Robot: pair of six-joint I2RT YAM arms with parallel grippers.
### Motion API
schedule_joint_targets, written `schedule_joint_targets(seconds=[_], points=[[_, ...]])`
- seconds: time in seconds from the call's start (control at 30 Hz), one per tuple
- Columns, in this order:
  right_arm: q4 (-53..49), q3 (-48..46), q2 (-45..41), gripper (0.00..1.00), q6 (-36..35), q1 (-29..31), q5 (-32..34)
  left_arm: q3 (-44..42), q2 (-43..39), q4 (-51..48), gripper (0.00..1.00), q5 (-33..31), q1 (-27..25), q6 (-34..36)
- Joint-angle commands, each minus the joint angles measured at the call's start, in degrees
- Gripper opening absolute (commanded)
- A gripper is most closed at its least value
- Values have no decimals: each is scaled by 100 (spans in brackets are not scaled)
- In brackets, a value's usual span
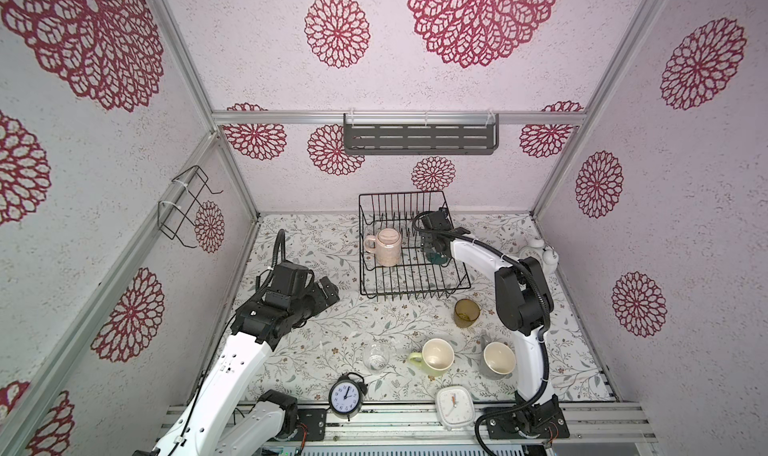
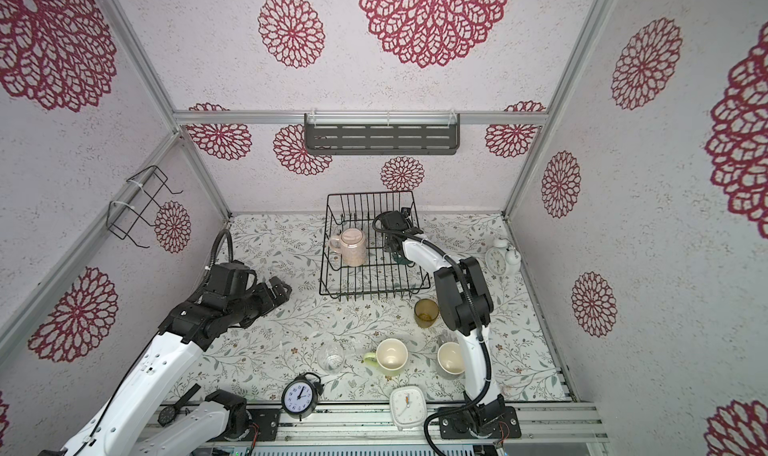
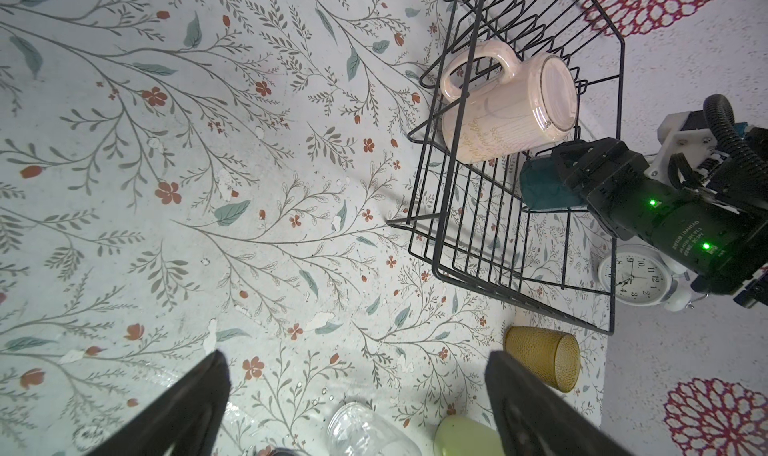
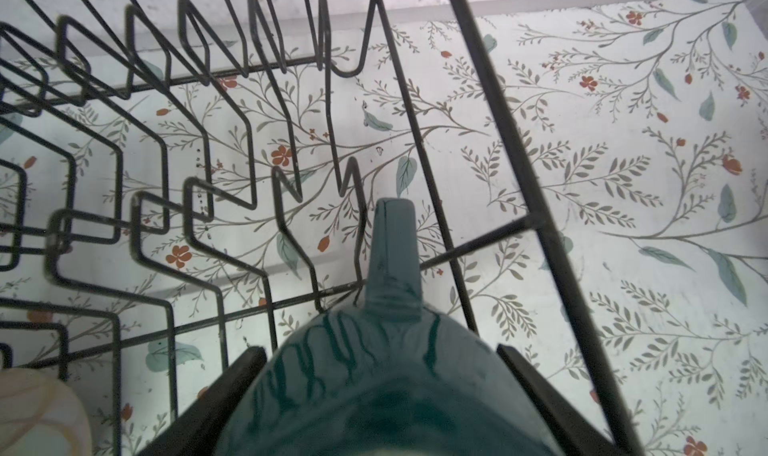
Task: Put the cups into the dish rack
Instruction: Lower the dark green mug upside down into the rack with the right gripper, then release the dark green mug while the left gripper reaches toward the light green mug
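The only lettering that can be read is "DAMIAO", on the black motor housing (image 3: 685,230) of the right arm. Gold cursive script on the tall pale pink mug (image 3: 507,105) is too fine to make out.

At 9 o'clock on the floral-patterned tabletop (image 1: 311,350), the left gripper (image 1: 329,290) hangs with its jaws spread wide, holding nothing. Toward 6 o'clock stands a small clear glass (image 1: 376,356), with a round black alarm clock (image 1: 345,398) at the near edge.

The large black wire dish rack (image 1: 415,276) sits at 12 o'clock. The pink mug rests base-up on its left side, handle pointing to 9 o'clock. On the rack's right side the right gripper (image 4: 380,360) is clamped on the dark teal mug (image 4: 374,391). Its fingers (image 4: 245,366) press the streaky glazed body from both sides, and the handle juts out over the tines.

On the table around 5 o'clock are a yellow-green mug (image 1: 434,356) with a cream inside and a white square alarm clock (image 1: 455,406). An amber translucent tumbler (image 1: 466,313) stands near the rack's near right corner. A grey mug (image 1: 496,360) is partly behind the right arm. A white twin-bell alarm clock (image 1: 536,252) stands at 2 o'clock.
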Motion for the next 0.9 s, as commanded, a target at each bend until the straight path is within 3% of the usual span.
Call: schedule_joint_targets(seconds=[0.0,0.13,0.37,0.63,0.87], points=[[56,354,-219,74,149,-16,235,-43,-116,1,100,10,32,36],[-105,408,-391,87,144,-29,104,-56,-172,134,98,305,32,113],[-83,183,-900,90,82,-52,27,-296,-317,516,97,814,-74,99],[-139,-222,-1528,91,-206,-70,-58,-382,-276,525,97,496,-842,71],[258,-1203,-2730,93,-1091,-96,-657,-136,77,262,98,301,-1595,236]])
